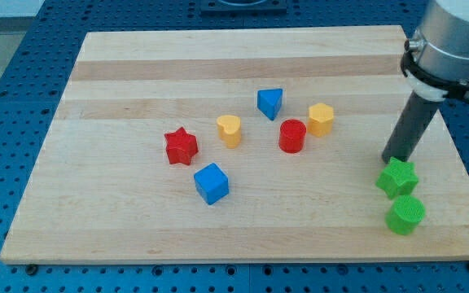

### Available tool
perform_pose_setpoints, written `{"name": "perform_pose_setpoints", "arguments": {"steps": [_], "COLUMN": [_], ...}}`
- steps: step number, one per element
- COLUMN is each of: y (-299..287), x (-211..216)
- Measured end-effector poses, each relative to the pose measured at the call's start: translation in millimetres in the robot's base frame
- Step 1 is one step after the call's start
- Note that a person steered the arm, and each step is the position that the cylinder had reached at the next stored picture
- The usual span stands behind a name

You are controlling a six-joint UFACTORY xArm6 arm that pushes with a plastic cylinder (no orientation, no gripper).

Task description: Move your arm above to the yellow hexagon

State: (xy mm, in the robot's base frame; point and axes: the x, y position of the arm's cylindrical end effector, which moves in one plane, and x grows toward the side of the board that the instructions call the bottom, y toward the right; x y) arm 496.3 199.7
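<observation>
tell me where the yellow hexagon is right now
The yellow hexagon sits right of the board's centre, just right of the red cylinder and right of the blue triangle. My tip is far to its right, by the green star.

A pale wooden board (243, 57) is showing light tan grain with a slightly darker band running across near the view's top. Around it a blue perforated table (23, 49) is showing rows of small dark holes.

On the board, a red star (181, 146) and a red cylinder (292, 135) are sitting in matching red. A yellow hexagon (321, 119) and a yellow heart-like block (229, 129) are glowing warm yellow. A blue cube (212, 183) and a blue triangular block (270, 102) are sharing a bright blue. A green star (397, 177) and a green cylinder (405, 215) are showing vivid green.

My tip (392, 159) is looking dark grey, under a silver-grey arm housing (454, 37).
</observation>
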Motion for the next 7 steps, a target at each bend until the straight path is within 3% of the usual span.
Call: {"name": "perform_pose_setpoints", "arguments": {"steps": [3, 4, 7], "y": [-1, -2, -15], "x": [12, -29, -209]}}
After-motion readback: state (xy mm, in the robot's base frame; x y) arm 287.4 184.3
